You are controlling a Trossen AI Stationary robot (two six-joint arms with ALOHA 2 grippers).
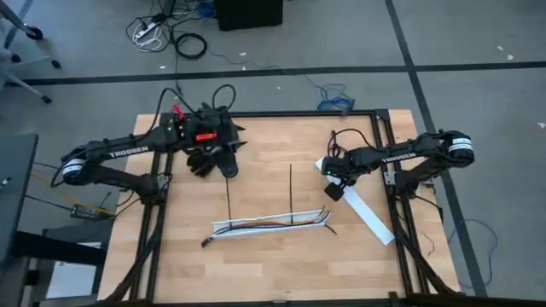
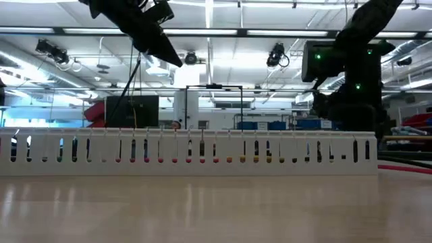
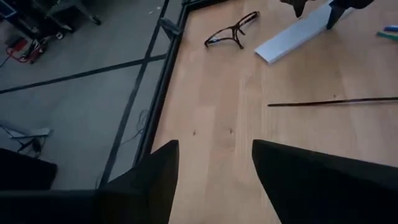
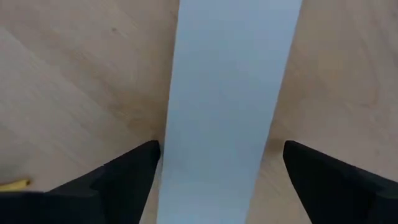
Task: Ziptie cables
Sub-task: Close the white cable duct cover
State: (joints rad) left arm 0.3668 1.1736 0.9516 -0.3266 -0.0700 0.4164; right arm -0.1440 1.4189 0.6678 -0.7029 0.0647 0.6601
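- Now the long white slotted channel (image 1: pixel 271 224) lies across the near middle of the wooden table (image 1: pixel 256 273), and everything else is placed from it.
- Thin coloured cables (image 1: pixel 264 223) run along inside the channel; in the low view their red, yellow and dark colours show through its slots (image 2: pixel 202 152).
- Two thin black straps lie on the table, both running from the channel toward the far edge. One ziptie (image 1: pixel 292 192) crosses the channel right of its middle; a second strap (image 1: pixel 231 194) meets it left of its middle.
- Left gripper (image 1: pixel 223 162) hangs above the table beyond the channel's left half, near the far end of the second strap. Its fingers (image 3: pixel 155 180) stand apart with bare wood between them and hold nothing.
- One strap (image 3: pixel 333 101) shows in the left wrist view as a dark line on the wood, apart from those fingers.
- Right gripper (image 1: pixel 333 193) hovers beyond the channel's right end, over the upper end of a flat white strip (image 1: pixel 368 215) that lies slanted on the table.
- In the right wrist view its fingers (image 4: pixel 124 180) are spread wide, one on each side of the white strip (image 4: pixel 230 93), not touching it.
- A pair of black-framed glasses lies on the wood near the white strip (image 3: pixel 298 34), well apart from the channel.
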